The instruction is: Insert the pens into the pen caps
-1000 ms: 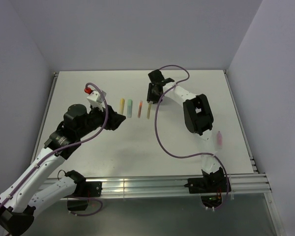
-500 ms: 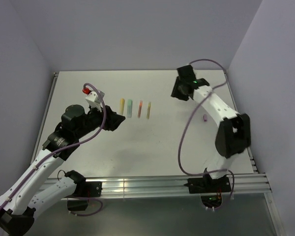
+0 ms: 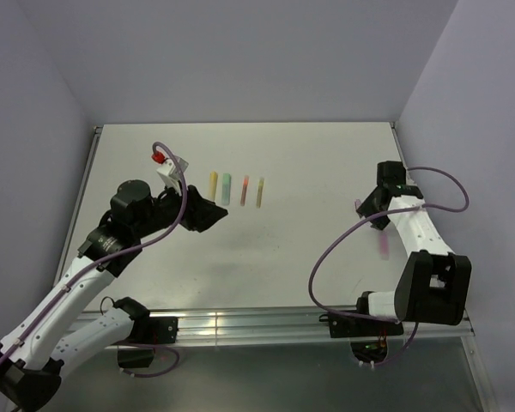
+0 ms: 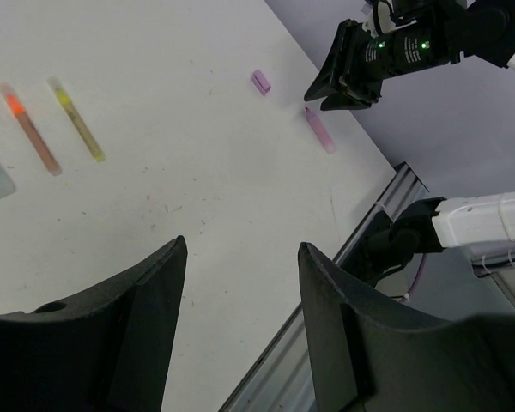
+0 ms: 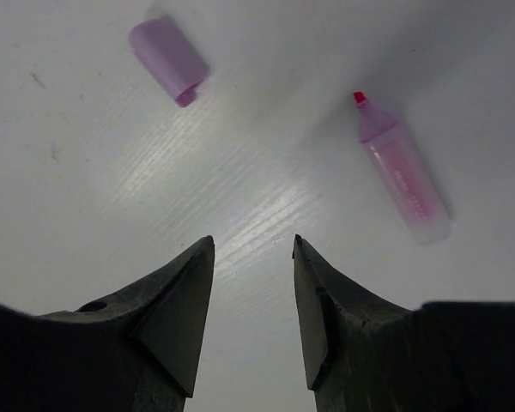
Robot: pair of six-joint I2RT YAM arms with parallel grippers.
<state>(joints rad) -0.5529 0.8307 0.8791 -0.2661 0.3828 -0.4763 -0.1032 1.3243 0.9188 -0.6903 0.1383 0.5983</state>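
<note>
My right claw (image 5: 252,245) hangs with its jaws apart and nothing between them, low over the table (image 5: 86,189) near its 3 o'clock edge. From where I hover, the pink pen (image 5: 403,176) lies at 1 o'clock. It has a translucent pink barrel, a purple collar and a small bare red nib pointing toward 11. The purple cap (image 5: 169,60) lies at 11 o'clock, well apart from the pen, a stubby tube whose open mouth seems to face 5. Both look like light, stiff, slick plastic, likely to roll or skid at a nudge. I judge the pen best taken across mid-barrel, clear of the nib end, with a gentle squeeze. The cap is short and may squirt out of a pinch. My left claw (image 4: 240,249) is also spread and empty, at 9 o'clock of the other pens (image 3: 245,190), which lie in a row around table centre.
</note>
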